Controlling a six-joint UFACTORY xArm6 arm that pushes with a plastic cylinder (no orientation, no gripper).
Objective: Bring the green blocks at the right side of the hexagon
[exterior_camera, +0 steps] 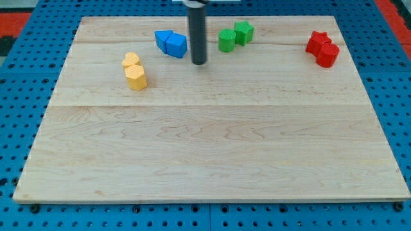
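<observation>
Two green blocks sit near the view's top, right of centre: a round green block (227, 40) and a green star-like block (243, 32) touching it. The yellow hexagon (136, 76) lies at the view's left, with a yellow heart (131, 61) just above it. My tip (200, 63) rests on the board between the blue blocks and the green blocks, left of and slightly below the round green block, apart from it.
Two blue blocks (171, 43) sit just left of the tip. Two red blocks (323, 49) lie at the view's top right. The wooden board (205, 147) rests on a blue pegboard.
</observation>
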